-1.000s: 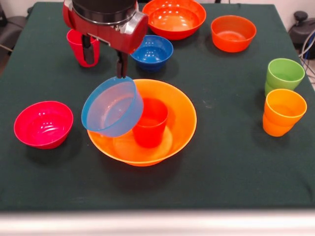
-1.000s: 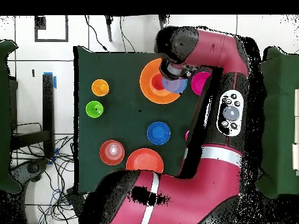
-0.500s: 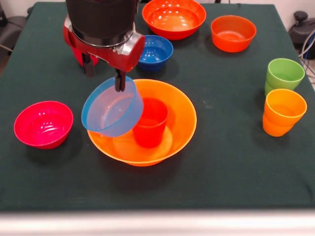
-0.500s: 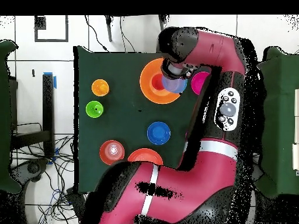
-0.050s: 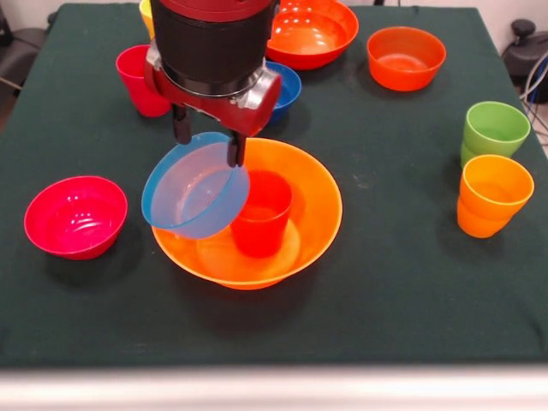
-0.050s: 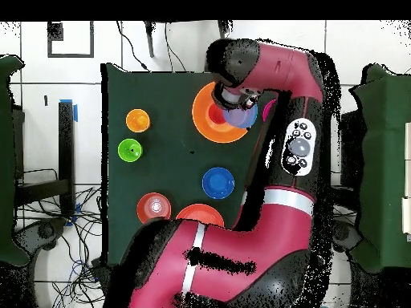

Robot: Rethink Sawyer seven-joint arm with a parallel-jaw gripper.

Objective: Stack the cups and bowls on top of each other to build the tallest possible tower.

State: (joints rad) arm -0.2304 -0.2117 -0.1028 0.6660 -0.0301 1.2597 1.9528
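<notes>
Large orange bowl [image 5: 308, 214] sits mid-table as the tower base, with a red-orange cup [image 5: 261, 214] upright inside it, a bit off the bowl's middle. Light blue bowl [image 5: 195, 190] is tilted, mouth facing the front camera, leaning over the large orange bowl's rim and against the red-orange cup's side, not seated on the cup. Gripper [image 5: 206, 143] is right above the light blue bowl, fingers [image 5: 233, 151] spread apart straddling its upper rim, one tip outside, one at the rim toward the cup; not pinched on it as far as shows. Magenta bowl [image 5: 75, 216] stands on the cloth beside the large orange bowl, apart from it. Behind the large orange bowl: dark blue bowl [image 5: 288, 84] mostly hidden by the arm, crimson cup [image 5: 137, 79], a sliver of yellow cup [image 5: 146, 14] at the top edge, red-orange bowl [image 5: 312, 32], smaller orange-red bowl [image 5: 406, 57]. Well off to the other side of the large orange bowl: green cup [image 5: 494, 131] and orange cup [image 5: 491, 194], nearly touching each other. Overhead, the arm [image 6: 281, 160] covers much of the green table [image 6: 172, 172].
</notes>
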